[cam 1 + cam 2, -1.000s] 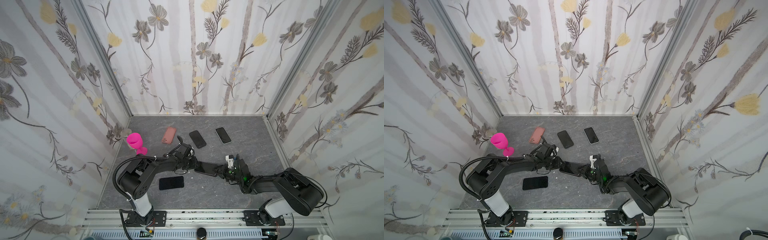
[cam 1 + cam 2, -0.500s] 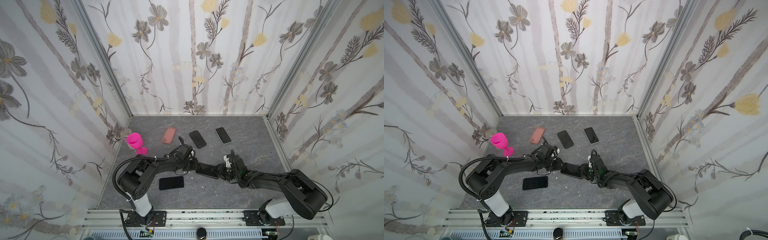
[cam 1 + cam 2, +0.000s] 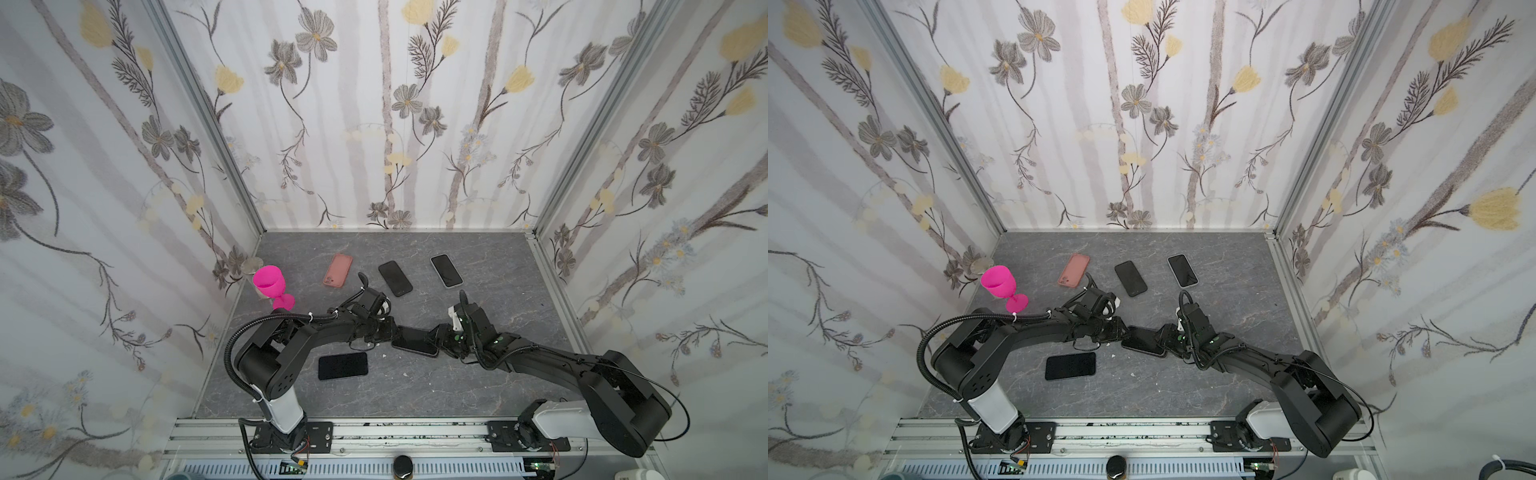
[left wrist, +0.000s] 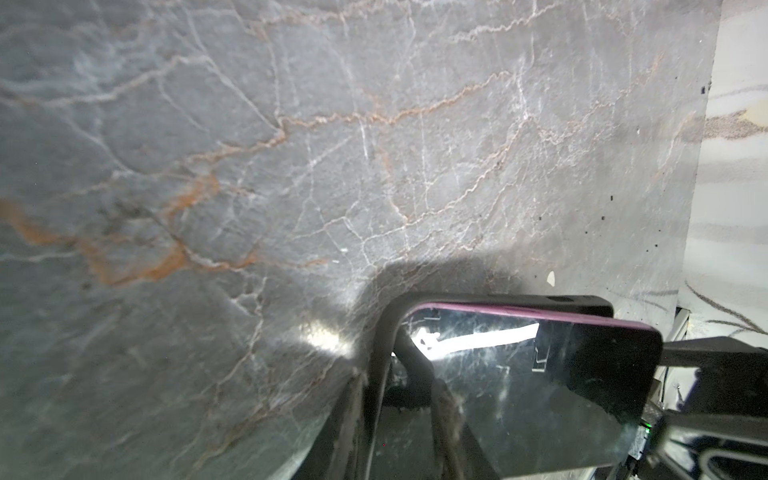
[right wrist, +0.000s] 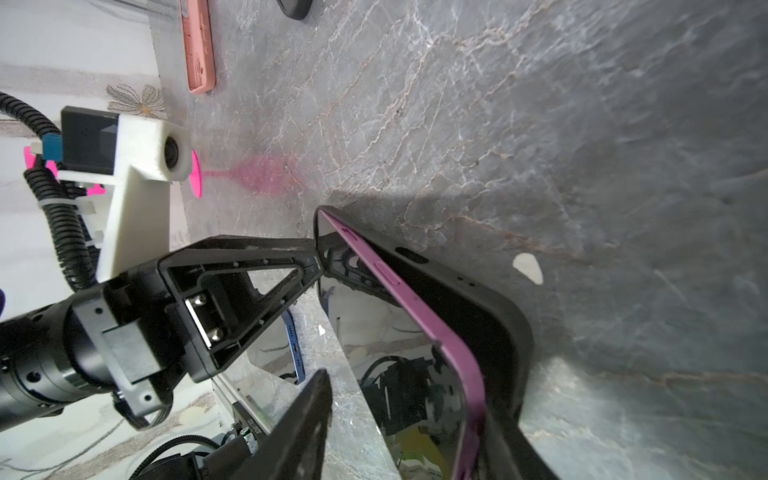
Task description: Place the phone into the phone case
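Grey marble table [image 3: 415,399], with the two grippers meeting end to end at its middle.

**What changed:** a second ago the right gripper [image 3: 444,340] was clamped shut, and it has since let go. Its jaws now stand spread. In the right wrist view, bare table shows between one of its fingers [image 5: 299,424] and the glass. It has also shifted a little toward the centre.

The left gripper [image 5: 318,253] hasn't changed. It pinches the far end of the phone case [image 5: 490,316] and the phone [image 5: 415,307] together, one finger across the screen. The other looks to be under the case, though the left wrist view is too cramped to be sure.

**What it means:** probably a press or regrasp just ended, and the left side alone steadies the pair. Insertion looks partial — the phone's purple long edge with the buttons stands proud of the black rim, so it isn't seated. The next press likely belongs on that raised edge.

**Where it is:** the phone sits in the case mid-table, between the two grippers. A spare black phone [image 3: 343,365] lies flat nearby on the left arm's side.

**Which way it points:** the long axis runs side to side across the table, with the left end slightly farther from the arm bases than the right end. The screen faces up. Which end is the phone's top I can't tell — the camera side is hidden.
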`<state>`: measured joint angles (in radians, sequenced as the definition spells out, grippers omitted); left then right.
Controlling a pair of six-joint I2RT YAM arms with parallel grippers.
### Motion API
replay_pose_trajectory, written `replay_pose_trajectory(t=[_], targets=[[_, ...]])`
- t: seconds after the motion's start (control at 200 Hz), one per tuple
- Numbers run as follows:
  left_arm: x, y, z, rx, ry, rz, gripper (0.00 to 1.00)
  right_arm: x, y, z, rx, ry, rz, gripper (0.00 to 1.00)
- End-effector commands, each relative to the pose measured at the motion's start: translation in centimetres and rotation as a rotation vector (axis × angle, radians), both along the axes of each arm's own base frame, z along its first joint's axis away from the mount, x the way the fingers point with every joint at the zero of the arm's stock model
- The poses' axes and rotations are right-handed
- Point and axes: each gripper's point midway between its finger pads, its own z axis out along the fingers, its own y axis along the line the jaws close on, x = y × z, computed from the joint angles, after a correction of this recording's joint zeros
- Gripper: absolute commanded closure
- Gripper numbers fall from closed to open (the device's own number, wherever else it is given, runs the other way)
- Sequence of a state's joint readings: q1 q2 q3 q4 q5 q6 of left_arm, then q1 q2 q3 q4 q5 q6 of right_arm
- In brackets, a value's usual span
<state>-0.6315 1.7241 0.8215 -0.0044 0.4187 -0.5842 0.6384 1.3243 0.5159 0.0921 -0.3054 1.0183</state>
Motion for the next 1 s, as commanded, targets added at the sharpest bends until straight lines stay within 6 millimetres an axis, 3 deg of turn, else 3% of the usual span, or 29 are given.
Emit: replay_pose_trajectory(t=[0.0, 0.4, 0.664, 0.994], targets=[[-1.1, 1.0, -1.1, 0.059, 0.05, -0.008, 0.7, -0.2, -0.8, 0.0, -0.045, -0.009, -0.004, 0.49], [-1.7, 1.1, -1.2, 0.071, 0.061, -0.025, 0.72, -1.2, -2.6, -0.4, -0.123, -0.014, -0.007, 0.51], [-2.1, 0.9, -1.2, 0.075, 0.065, -0.037, 0.73, -2.0, -2.9, -2.0, -0.142, 0.021, 0.015, 0.62], [-2.8, 0.2, -1.0, 0.068, 0.076, -0.059, 0.75, -2.8, -1.3, -3.4, -0.109, 0.071, 0.08, 0.79]])
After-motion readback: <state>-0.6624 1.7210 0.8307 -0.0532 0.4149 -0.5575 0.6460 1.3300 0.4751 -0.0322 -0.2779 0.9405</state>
